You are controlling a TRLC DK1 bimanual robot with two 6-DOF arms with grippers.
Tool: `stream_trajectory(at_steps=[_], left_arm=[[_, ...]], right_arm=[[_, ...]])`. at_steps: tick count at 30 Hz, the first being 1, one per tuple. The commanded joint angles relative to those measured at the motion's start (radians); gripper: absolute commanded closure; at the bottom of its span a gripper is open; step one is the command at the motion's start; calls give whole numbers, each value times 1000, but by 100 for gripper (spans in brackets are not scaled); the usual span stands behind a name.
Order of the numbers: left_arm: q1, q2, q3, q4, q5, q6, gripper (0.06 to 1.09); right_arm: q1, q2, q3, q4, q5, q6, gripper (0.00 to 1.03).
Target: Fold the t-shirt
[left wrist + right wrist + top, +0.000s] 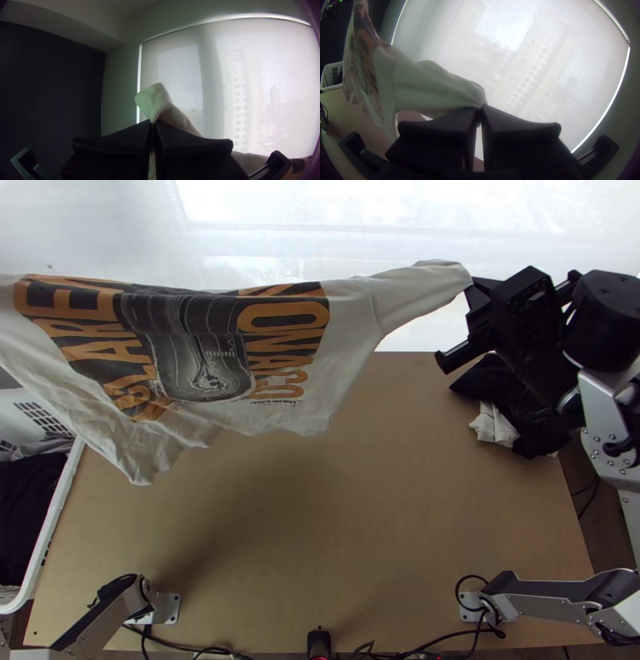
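Hanging above the wooden table [344, 524], the white T-shirt [348, 332] was stretched sideways, its printed front facing the top view and its lower hem uneven. The right gripper [472, 286], at the upper right of the top view, pinched the end of one sleeve [424, 288], its fingers pressed together on the cloth. The left gripper [153, 122], in its own wrist view, was likewise closed on a pale end of the shirt; whether sleeve or shoulder could not be told. A folded tip stood beyond its fingertips, and cloth behind the fingers was partly hidden. The shirt's other side was cut off by the top view's left edge, and the depth of the gap beneath the hem was unclear. The right arm partly covered a dark cloth heap [496, 380] near the table's far right corner. A white basket [54, 520] bordered the left edge, also cut off. Open tabletop extended from beneath the shirt toward two metal brackets [166, 608] at the near edge.
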Motion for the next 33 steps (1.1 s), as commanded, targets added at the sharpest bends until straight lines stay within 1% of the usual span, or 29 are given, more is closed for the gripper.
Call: stream_trajectory(at_steps=[1, 4, 7, 10, 13, 17, 20, 22, 24, 26, 28, 30, 33], left_arm=[[43, -48, 30, 65, 0, 19, 105], [35, -78, 34, 90, 24, 28, 105], [12, -124, 30, 70, 60, 32, 105], [-7, -189, -13, 45, 110, 36, 105], [-5, -221, -118, 53, 124, 88, 105], [6, -198, -239, 131, 124, 155, 105], [4, -152, -293, 206, 124, 171, 105], [-13, -109, -314, 257, 124, 171, 105], [-69, -52, -331, 314, 106, 180, 105], [-165, 23, -335, 377, 38, 241, 105], [-227, 98, -343, 444, 0, 284, 105], [-261, 180, -340, 475, -3, 295, 105], [-330, 307, -329, 527, -28, 312, 105]], right_arm=[[82, -16, 68, 63, 39, -65, 100], [92, -16, 89, 67, 41, -68, 100], [117, -30, 91, 57, 44, -68, 100], [157, -39, 89, 6, 47, -62, 100], [191, -45, 72, -51, 48, -50, 100], [212, -71, -34, -61, 48, -48, 100], [217, -93, -147, -46, 48, -42, 100], [207, -113, -225, -8, 48, -42, 100], [169, -133, -307, 74, 48, -40, 100], [135, -139, -376, 130, 47, -45, 100], [83, -139, -431, 161, 16, -42, 100], [28, -139, -497, 201, -27, -42, 100], [-36, -136, -598, 256, -67, -43, 100]])
